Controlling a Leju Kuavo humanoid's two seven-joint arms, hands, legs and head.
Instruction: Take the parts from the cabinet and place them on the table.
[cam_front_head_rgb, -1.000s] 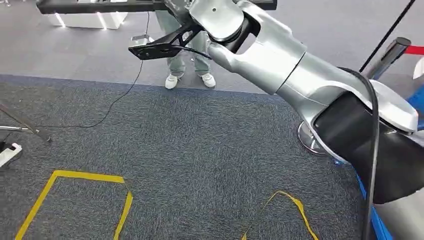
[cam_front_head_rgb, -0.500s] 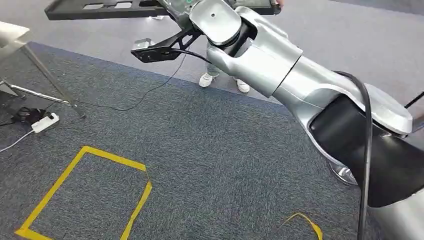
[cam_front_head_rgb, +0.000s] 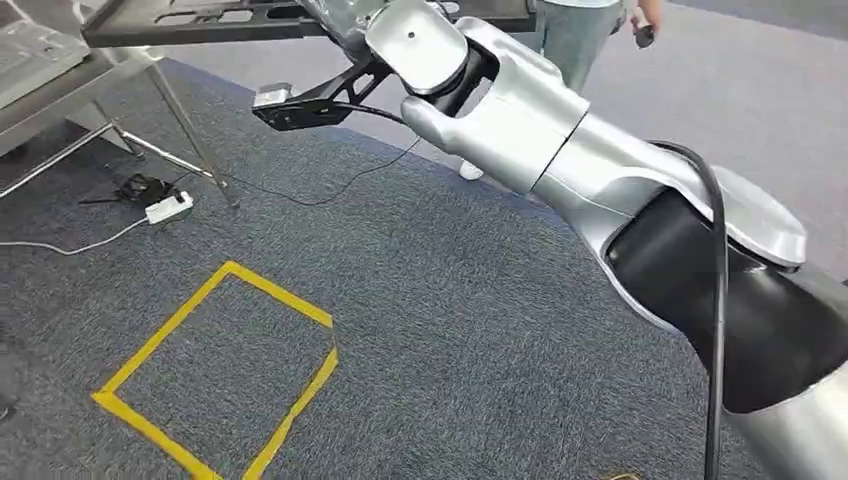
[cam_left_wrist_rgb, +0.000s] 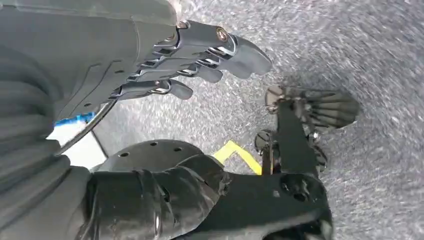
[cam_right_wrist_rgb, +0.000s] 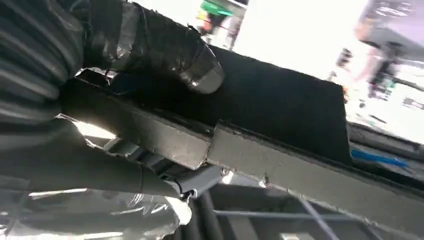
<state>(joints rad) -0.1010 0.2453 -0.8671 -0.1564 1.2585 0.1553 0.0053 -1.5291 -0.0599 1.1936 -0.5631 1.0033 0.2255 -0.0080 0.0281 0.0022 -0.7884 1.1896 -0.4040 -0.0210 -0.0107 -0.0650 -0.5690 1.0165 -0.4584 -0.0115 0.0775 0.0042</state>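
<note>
The right hand grips a long dark metal part, thumb pressed on its upper face, held out above the grey carpet. The left hand hangs empty over the carpet, fingers loosely apart.

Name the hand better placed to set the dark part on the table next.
Right. The right hand already grips the long dark part, carried high toward the table at the head view's upper left. The left hand hangs over the carpet, holding nothing.
</note>
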